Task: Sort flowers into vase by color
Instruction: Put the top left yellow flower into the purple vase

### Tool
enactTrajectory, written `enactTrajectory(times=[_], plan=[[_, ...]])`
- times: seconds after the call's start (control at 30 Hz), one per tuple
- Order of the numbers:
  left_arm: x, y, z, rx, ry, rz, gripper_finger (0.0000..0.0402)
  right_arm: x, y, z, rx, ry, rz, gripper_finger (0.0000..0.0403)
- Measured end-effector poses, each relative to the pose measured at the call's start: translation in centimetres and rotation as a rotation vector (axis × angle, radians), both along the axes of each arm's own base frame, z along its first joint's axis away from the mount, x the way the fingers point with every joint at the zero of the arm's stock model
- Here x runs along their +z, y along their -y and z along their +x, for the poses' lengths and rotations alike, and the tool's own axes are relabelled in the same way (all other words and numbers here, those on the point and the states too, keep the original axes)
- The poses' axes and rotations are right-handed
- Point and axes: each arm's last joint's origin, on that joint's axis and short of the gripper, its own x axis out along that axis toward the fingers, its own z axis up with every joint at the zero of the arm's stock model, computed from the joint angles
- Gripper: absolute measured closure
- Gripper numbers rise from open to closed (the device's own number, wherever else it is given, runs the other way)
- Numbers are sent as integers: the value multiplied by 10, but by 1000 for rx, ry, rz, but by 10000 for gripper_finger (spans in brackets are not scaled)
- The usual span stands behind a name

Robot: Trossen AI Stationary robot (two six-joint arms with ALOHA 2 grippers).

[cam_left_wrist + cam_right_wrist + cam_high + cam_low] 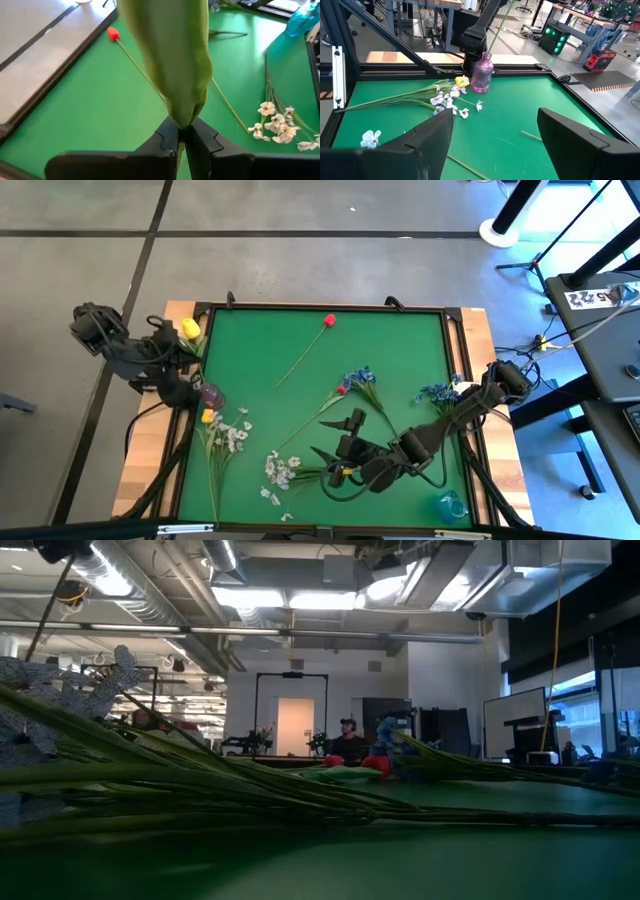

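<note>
Here the left gripper (181, 142) pinches a yellow tulip (190, 329) stem-down, upright.

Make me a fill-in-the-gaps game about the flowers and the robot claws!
The left claw grips the ___ tulip.
The right claw is ___ above the green mat.
The vase nearest the left claw is ___.
Missing words: yellow, open, pink.
</note>
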Motion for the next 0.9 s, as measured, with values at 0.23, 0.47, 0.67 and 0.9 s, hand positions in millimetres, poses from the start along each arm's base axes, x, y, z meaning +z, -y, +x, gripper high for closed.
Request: enactTrajectory(times=[0.23,0.47,0.67,0.9], plan=[[-16,6,2,28,-119,-154,341,-4,1,-2,-10,-32,11,113],[-18,10,0,26,-205,-334,289,-5,1,-2,-3,-44,5,113],[-20,16,-4,42,-358,-590,265,-1,3,-5,-2,-44,3,113],[-21,24,4,146,-428,-677,271,7,6,-10,1,-48,-6,113]])
